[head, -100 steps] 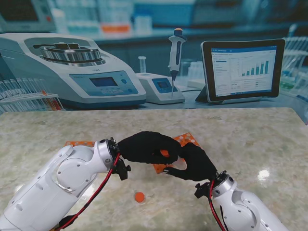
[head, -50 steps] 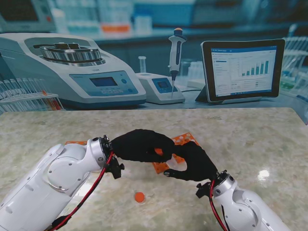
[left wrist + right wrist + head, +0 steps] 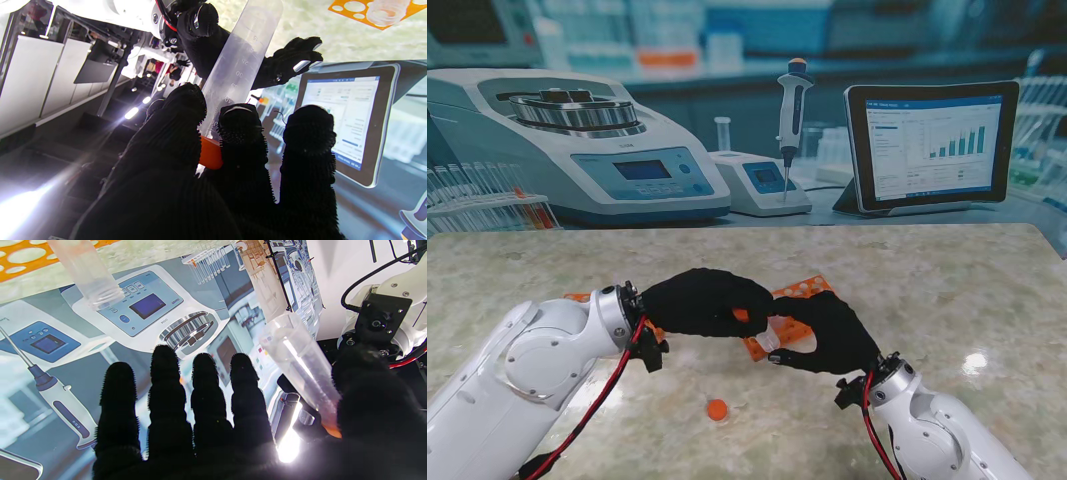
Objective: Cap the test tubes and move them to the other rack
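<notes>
The left hand (image 3: 702,301) hides most of the orange rack (image 3: 802,292) (hole contents unreadable).

Marble table (image 3: 947,270) before a seemingly printed lab backdrop (image 3: 727,40).

Stand view: high, facing down at table (image 3: 947,290). Wrist views: close, along fingers, inverted; share orange rack (image 3: 799,292).

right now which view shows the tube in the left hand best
Left wrist view: the tube runs clear with graduation marks, orange cap pinched by the left hand. Right wrist view shows its tapered body. Stand view shows only a sliver between the hands.
</notes>
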Controlling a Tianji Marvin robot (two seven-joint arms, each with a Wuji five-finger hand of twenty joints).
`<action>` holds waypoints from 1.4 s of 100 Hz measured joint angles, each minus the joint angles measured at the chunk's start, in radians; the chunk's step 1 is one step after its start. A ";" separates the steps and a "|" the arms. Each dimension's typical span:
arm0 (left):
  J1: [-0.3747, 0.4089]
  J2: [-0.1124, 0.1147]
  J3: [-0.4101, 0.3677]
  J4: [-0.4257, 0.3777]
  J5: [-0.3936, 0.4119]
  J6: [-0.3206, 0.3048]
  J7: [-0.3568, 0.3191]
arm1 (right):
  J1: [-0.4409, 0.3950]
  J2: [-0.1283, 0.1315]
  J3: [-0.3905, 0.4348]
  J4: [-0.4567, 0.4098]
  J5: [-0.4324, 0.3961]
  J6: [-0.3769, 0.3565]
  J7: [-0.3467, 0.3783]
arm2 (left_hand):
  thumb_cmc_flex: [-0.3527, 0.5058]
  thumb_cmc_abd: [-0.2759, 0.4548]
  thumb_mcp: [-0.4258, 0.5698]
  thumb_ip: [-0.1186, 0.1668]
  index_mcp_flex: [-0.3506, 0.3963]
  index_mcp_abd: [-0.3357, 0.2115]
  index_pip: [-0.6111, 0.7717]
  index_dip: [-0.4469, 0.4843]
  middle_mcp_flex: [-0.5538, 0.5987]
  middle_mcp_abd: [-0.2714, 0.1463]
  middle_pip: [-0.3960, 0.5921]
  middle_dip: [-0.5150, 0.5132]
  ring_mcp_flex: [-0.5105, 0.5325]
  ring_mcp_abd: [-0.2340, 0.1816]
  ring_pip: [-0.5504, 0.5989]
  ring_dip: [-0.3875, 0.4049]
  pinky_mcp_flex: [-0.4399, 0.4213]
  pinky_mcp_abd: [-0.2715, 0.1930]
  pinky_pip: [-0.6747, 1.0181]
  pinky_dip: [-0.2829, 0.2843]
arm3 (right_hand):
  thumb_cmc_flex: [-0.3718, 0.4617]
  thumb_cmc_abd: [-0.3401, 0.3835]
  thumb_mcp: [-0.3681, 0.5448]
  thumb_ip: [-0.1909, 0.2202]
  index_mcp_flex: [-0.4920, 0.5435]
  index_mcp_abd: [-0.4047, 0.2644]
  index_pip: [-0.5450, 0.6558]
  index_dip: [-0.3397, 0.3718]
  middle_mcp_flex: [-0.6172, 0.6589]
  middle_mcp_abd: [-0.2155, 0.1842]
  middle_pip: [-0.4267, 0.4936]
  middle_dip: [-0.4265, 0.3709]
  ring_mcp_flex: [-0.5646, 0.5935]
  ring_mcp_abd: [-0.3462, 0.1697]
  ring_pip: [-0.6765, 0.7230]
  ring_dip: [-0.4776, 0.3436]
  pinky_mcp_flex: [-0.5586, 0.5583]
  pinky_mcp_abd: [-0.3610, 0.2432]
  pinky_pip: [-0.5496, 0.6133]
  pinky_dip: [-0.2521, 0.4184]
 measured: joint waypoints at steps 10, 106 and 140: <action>0.014 0.002 -0.019 -0.008 0.009 0.000 -0.003 | -0.001 0.000 0.004 0.000 -0.005 0.004 -0.002 | 0.000 0.000 0.000 0.000 0.000 0.000 0.000 0.001 0.000 0.000 0.000 0.005 0.000 0.000 0.000 0.000 0.000 0.000 -0.001 0.000 | 0.000 0.000 0.000 0.000 0.000 0.000 0.000 0.000 0.000 0.000 0.000 0.000 0.000 0.000 0.001 -0.001 -0.003 0.000 0.000 0.000; 0.141 0.005 -0.199 -0.004 0.099 -0.020 0.009 | 0.138 0.052 -0.007 -0.048 0.111 0.038 0.353 | 0.000 0.000 0.006 -0.006 0.001 -0.001 0.000 0.013 0.000 0.007 0.003 0.008 0.000 0.008 0.000 0.000 -0.014 0.004 -0.010 0.013 | -0.010 0.000 0.001 0.000 0.011 -0.044 0.038 0.015 0.000 0.000 0.001 0.001 -0.023 -0.003 -0.007 -0.001 -0.028 0.000 -0.001 0.000; 0.168 0.004 -0.250 0.004 0.125 -0.028 0.021 | 0.225 0.067 -0.045 -0.044 0.185 0.068 0.487 | 0.000 0.000 0.006 -0.006 0.002 -0.001 0.000 0.015 0.000 0.008 0.003 0.008 0.000 0.009 0.000 0.000 -0.024 0.005 -0.011 0.014 | -0.010 0.000 0.001 0.000 0.011 -0.057 0.038 0.016 0.000 0.000 0.001 0.001 -0.023 -0.014 -0.023 -0.014 -0.028 0.000 -0.013 -0.001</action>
